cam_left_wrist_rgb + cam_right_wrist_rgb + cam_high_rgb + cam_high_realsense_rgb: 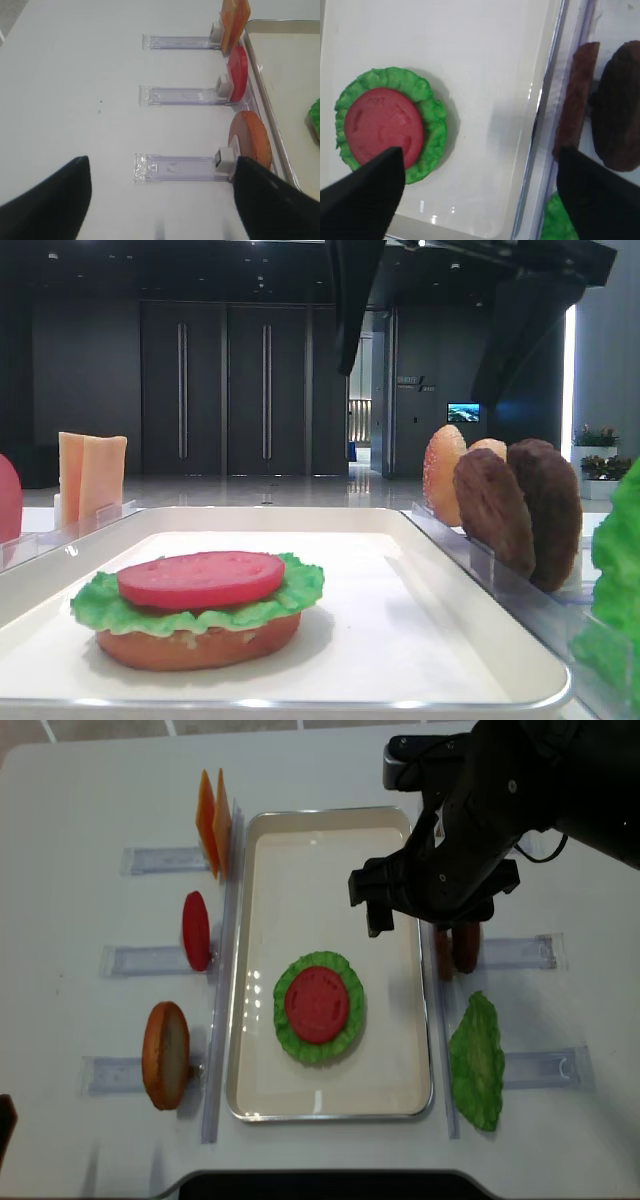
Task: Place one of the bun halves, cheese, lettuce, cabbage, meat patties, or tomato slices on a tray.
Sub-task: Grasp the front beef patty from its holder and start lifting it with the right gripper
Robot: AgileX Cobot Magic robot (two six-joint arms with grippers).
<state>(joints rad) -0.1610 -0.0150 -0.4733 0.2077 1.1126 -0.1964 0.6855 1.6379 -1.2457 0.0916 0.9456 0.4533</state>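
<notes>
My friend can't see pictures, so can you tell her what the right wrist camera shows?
A red tomato slice lies on green lettuce on the white tray. To the right, past the tray's rim, two dark brown meat patties stand on edge. The right gripper is open, its two black fingers filling the bottom corners.

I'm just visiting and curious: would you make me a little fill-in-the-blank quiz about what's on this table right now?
1. On the tray, a tomato slice lies on top of the ____.
2. The meat patties stand upright in a rack to the ____ of the tray.
3. The right gripper has its jaws ____ and holds nothing.

Missing words: lettuce; right; open
</notes>
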